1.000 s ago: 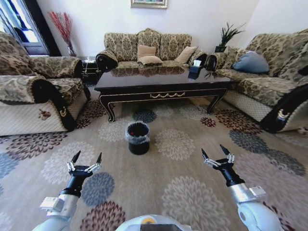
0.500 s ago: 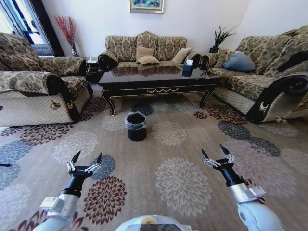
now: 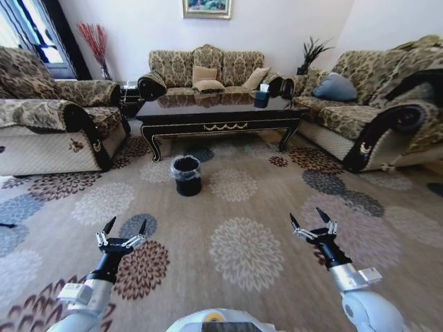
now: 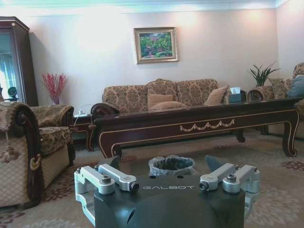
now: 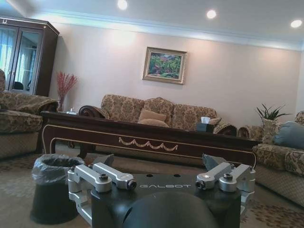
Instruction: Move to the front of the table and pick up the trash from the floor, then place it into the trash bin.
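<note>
The trash bin (image 3: 186,175) stands on the flowered carpet (image 3: 235,242), just in front of the table (image 3: 218,113) and apart from it; a sofa (image 3: 201,69) sits behind the table; the left gripper (image 3: 123,227) and right gripper (image 3: 311,218) hang low, well before the bin, both with fingers spread apart and holding nothing.

A glossy dark brown-black surface (image 3: 214,107) with gold scroll trim. In front of it, a black trash bin (image 3: 187,176) with a clear liner stands on a beige carpet (image 3: 235,207) printed with grey, cream and maroon flowers. Around the surface, sofas (image 3: 201,69) in tan floral brocade.
</note>
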Available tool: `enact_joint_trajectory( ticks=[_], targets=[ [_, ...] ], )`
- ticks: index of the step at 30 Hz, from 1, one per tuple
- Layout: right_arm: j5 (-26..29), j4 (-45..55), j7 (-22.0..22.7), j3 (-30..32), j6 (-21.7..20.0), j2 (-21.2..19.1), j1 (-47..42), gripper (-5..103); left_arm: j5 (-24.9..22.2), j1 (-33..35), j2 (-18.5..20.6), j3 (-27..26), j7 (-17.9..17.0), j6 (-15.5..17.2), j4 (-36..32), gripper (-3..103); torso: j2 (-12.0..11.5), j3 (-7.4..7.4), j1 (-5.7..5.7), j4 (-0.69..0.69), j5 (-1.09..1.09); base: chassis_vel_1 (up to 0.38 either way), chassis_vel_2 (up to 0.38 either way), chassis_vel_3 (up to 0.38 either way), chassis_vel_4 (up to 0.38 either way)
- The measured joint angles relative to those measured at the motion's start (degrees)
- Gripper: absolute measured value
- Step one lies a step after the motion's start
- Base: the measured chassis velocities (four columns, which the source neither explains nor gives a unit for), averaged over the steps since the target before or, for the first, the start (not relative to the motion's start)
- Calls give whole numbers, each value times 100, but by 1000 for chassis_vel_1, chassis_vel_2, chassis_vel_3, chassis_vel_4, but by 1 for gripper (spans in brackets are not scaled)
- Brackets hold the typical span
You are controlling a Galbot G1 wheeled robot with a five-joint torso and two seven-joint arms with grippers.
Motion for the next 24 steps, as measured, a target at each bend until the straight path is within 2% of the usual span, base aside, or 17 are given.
enact_joint_trajectory(
  ticks=[17, 24],
  targets=[
    [0, 0, 0, -1, 0, 1, -4, 100, 0, 1, 0, -1, 0, 0, 0, 100, 0, -1, -1, -3, -2, 357, -320, -350, 328],
    [0, 0, -1, -1, 0, 1, -3, 100, 0, 1, 0, -1, 0, -1, 0, 100, 1, 2, -1, -3, -2, 73, -102, -89, 140]
  ],
)
